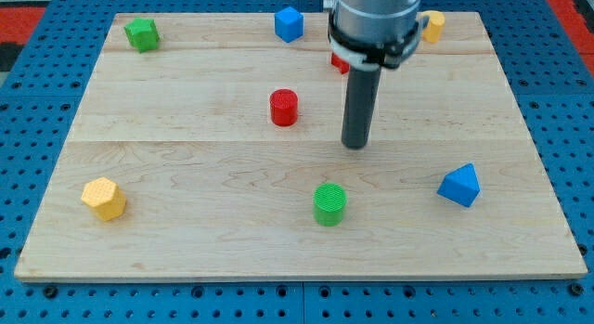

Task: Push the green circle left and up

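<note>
The green circle (329,203), a short green cylinder, stands on the wooden board (186,157) near the view's bottom, a little right of the middle. My tip (355,145) rests on the board above it and slightly to its right, apart from it by about a block's width. No block touches the tip.
A red cylinder (284,108) stands left of the rod. A blue triangular block (460,186) lies at the right. A yellow hexagon block (103,198) is at the bottom left. A green block (142,33), a blue cube (289,24) and a yellow block (432,26) line the top edge. A red block (339,63) is partly hidden behind the rod.
</note>
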{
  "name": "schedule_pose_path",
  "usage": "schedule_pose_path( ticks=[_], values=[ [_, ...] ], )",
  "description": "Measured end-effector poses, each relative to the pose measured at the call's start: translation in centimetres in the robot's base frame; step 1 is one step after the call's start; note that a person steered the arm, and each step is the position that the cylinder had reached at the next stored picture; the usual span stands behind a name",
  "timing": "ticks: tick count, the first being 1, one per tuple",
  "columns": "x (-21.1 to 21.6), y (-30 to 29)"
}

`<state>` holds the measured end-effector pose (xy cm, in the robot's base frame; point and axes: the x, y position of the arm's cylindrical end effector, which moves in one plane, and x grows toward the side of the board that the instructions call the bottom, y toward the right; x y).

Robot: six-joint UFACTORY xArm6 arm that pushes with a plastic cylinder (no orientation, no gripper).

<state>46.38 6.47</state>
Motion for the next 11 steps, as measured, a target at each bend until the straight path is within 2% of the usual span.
schedule_pose_path(
  ticks=[2, 5, 9, 10, 11],
  values=[
    [7.6, -0.5],
    [12.1, -6.7],
    [4.7, -12.1],
    [4.3, -13.9],
    [3.8, -12.0]
  ],
)
